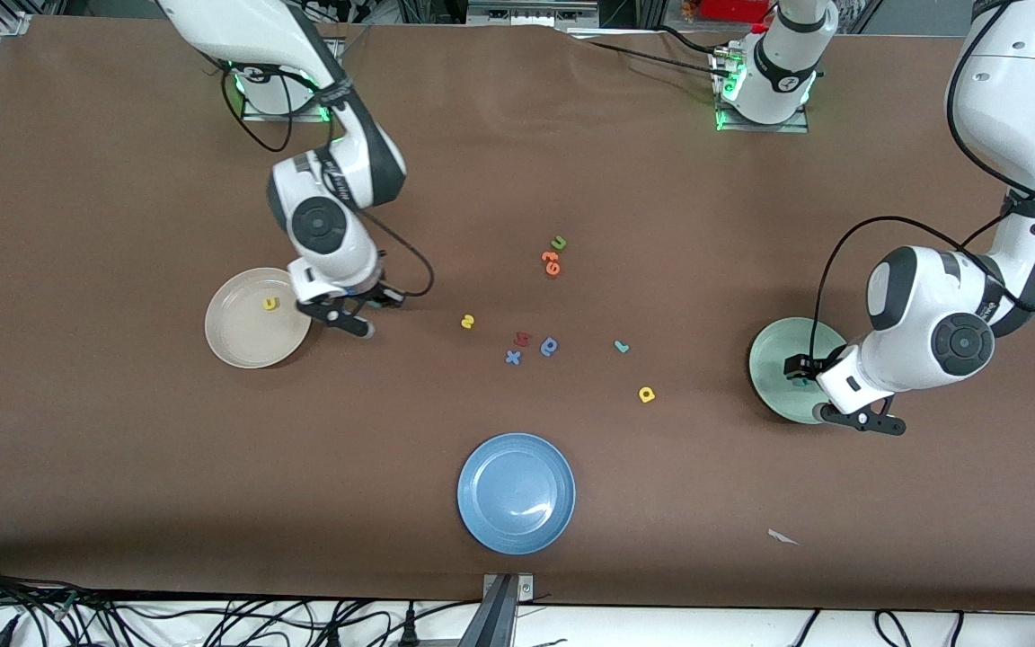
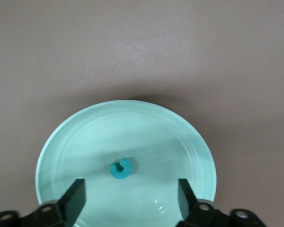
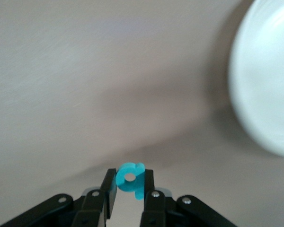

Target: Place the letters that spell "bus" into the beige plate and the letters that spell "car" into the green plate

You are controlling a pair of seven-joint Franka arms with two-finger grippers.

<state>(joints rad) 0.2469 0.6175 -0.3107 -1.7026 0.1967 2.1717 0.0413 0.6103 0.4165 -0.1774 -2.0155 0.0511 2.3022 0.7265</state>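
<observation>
Right wrist view shows the right gripper (image 3: 130, 185) pinching the teal "b" (image 3: 131, 178) between its fingertips, with the beige plate (image 3: 255, 94) off to one side and not yet under it. From the front view, that gripper (image 1: 351, 314) hangs just beside the plate's rim (image 1: 230, 355), on the side toward the middle of the table, so the coming move likely turns on a short carry toward the right arm's end of the table to bring the letter over the dish, where a yellow "u" (image 1: 271, 304) already lies. The left gripper (image 2: 130, 196) is spread wide above the green plate (image 2: 85, 142), the teal "c" (image 2: 121, 168) lying free in it. A yellow "s" (image 1: 467, 321), a teal "r" (image 1: 622, 346) and a yellow "a" (image 1: 646, 394) remain on the table.
</observation>
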